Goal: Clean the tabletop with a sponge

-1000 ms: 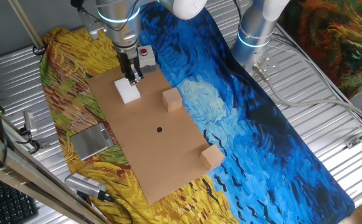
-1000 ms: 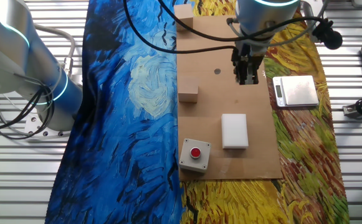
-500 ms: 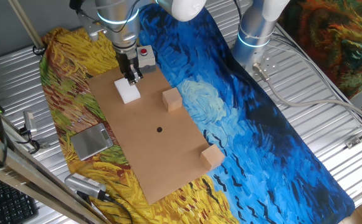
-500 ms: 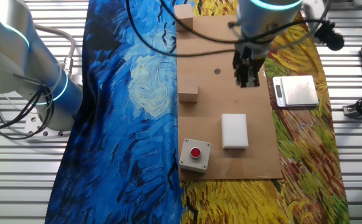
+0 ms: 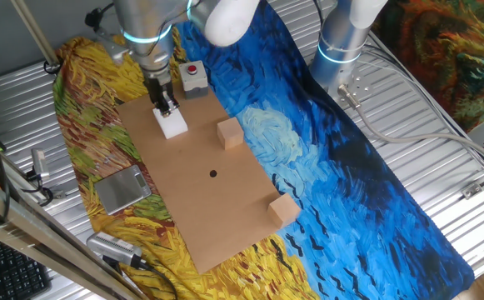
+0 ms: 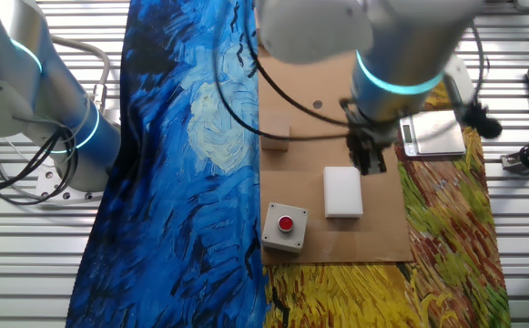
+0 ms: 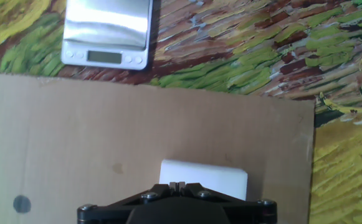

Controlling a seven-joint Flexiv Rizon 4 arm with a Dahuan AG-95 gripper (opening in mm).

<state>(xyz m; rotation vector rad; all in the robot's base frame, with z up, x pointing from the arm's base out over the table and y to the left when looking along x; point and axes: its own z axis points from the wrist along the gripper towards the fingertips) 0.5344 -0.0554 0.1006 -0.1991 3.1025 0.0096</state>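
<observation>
Sponge: small white soft foam block (image 6: 343, 191) lying flat on the tan cardboard tabletop (image 5: 225, 208), near the corner by the red button box (image 6: 285, 225).
Gripper: two-finger gripper (image 6: 368, 163) above the sponge's edge; fingers closed.
Offset: sponge sits just ahead of and below the fingers.
Long axis: across the hand view.

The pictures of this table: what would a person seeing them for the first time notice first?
The blue-and-yellow painted cloth covering the table stands out most, with the tan tabletop board lying on it. Next is the arm's gripper just above the white sponge near the board's far end, beside a grey box with a red button. Two wooden cubes and a small dark spot also mark the board.
</observation>
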